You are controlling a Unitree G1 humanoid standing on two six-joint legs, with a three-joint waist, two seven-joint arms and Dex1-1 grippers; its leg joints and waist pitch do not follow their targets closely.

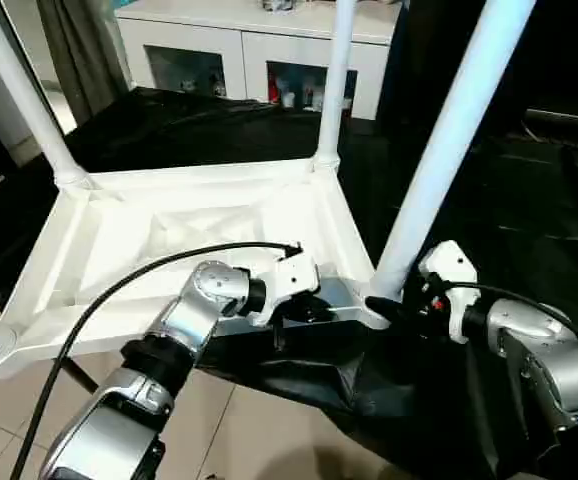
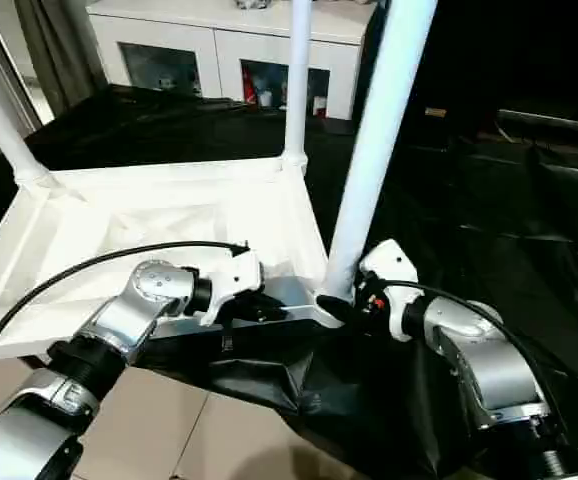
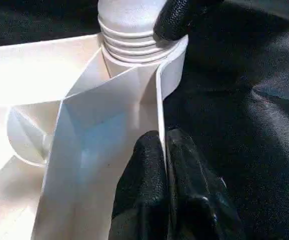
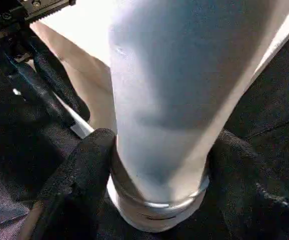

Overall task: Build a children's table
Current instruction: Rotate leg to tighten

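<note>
I can't read any text, label, brand, number or sign anywhere from here. There is a small pale mark on the dark band [image 2: 227, 344] under the near edge of the white tabletop [image 2: 119, 235], at about 6 o'clock in my head view, but it is too small to make out. The items behind the cabinet [image 2: 224, 45] glass at 12 o'clock are too blurred to read.
</note>
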